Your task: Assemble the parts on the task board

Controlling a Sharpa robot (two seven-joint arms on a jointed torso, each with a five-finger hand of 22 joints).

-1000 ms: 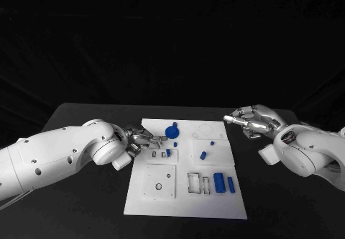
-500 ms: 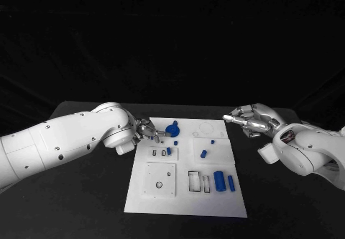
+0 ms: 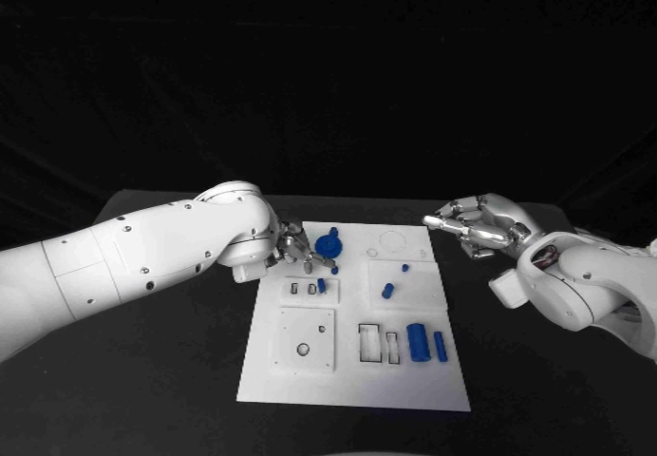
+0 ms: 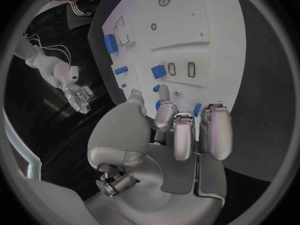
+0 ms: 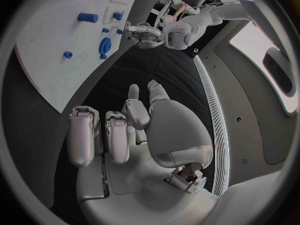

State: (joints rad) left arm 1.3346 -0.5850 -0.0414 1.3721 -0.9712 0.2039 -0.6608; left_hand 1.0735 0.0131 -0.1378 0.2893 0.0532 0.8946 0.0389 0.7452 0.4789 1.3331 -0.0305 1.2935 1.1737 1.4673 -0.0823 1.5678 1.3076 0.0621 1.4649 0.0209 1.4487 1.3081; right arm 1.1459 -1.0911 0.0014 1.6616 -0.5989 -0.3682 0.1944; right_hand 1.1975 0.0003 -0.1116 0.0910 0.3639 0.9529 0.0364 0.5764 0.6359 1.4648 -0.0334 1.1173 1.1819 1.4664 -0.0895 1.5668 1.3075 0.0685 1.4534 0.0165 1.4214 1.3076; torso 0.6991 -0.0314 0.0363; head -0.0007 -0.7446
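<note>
The white task board [image 3: 309,380] lies in the middle of the black table. A blue gear [image 3: 328,247] stands near its back left corner, and my left hand [image 3: 290,249] hovers right beside it with fingers apart, holding nothing I can make out. In the left wrist view the left hand's fingers [image 4: 187,130] cover most of the gear, with blue edges showing past them. Two blue cylinders [image 3: 426,346] lie at the board's front right, and a short blue piece [image 3: 387,291] lies mid-board. My right hand [image 3: 474,226] hangs off the board's back right corner, fingers curled in and empty.
Small blue pegs [image 3: 405,270] stand on the right plate. Empty rectangular slots [image 3: 377,346] sit beside the cylinders. A square plate with holes [image 3: 304,344] takes up the board's front left. Black table surrounds the board on all sides.
My left arm has moved a little, the hand sinking slightly and staying beside the gear. The right hand has shifted only slightly.
</note>
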